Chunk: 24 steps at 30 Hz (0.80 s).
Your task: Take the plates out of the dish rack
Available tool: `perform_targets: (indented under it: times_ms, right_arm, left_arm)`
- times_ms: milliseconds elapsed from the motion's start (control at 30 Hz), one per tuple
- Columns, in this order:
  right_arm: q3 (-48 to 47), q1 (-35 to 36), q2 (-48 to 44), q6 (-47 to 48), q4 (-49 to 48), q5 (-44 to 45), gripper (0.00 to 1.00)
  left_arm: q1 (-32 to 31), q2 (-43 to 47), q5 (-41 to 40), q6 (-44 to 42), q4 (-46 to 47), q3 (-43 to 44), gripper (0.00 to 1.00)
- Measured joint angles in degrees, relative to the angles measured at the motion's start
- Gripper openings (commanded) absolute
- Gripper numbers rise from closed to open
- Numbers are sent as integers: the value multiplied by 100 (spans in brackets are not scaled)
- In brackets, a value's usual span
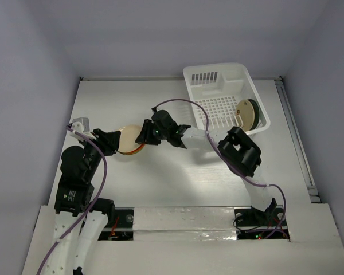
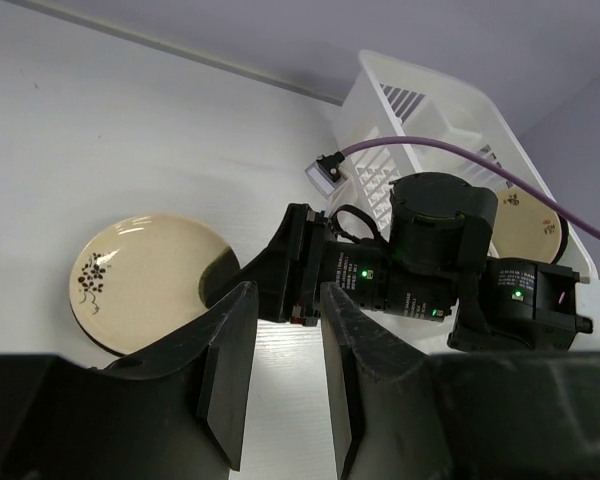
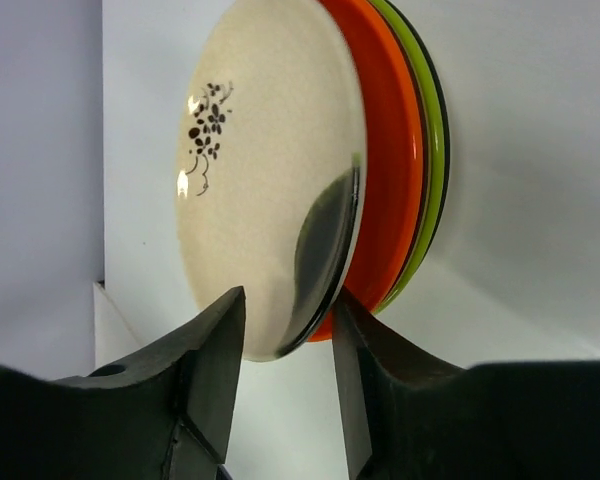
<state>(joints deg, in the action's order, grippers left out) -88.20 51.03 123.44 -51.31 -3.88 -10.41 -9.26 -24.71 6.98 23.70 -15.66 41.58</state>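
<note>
A stack of plates lies on the table left of centre. A beige plate with a small flower print is on top, over an orange one and a lime green one with a dark edge below. My right gripper is open, its jaws either side of the beige plate's rim. In the top view it sits at the stack's right edge. My left gripper hovers by the stack's left side, jaws narrowly apart and empty. The white dish rack holds a beige plate and a dark green plate upright.
The right arm's forearm and purple cable stretch from the rack area across the middle of the table. The rack stands at the back right near the wall. The left arm's base rises at the near left.
</note>
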Motion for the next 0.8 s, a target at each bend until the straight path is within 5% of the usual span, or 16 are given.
perform_targets:
  times_ms: [133, 333, 500, 633, 667, 700, 800]
  right_arm:
    - [33, 0, -37, 48, 4, 37, 53]
    - [273, 0, -516, 315, 264, 310, 78]
    - [490, 0, -1176, 697, 577, 645, 78]
    - [688, 0, -1624, 1036, 809, 1016, 47]
    - [831, 0, -1764, 1121, 876, 1158, 19]
    - [984, -2, -1923, 1196, 984, 1353, 5]
    - [1521, -72, -2610, 1351, 1451, 2092, 0]
  left_arm:
    - [0, 0, -2, 0, 0, 0, 28]
    - [0, 0, -2, 2, 0, 0, 28]
    - [0, 17, -2, 4, 0, 0, 28]
    - [0, 22, -2, 4, 0, 0, 28]
    - [0, 24, -2, 4, 0, 0, 28]
    - [0, 26, -2, 7, 0, 0, 28]
    - [-2, 57, -2, 7, 0, 0, 28]
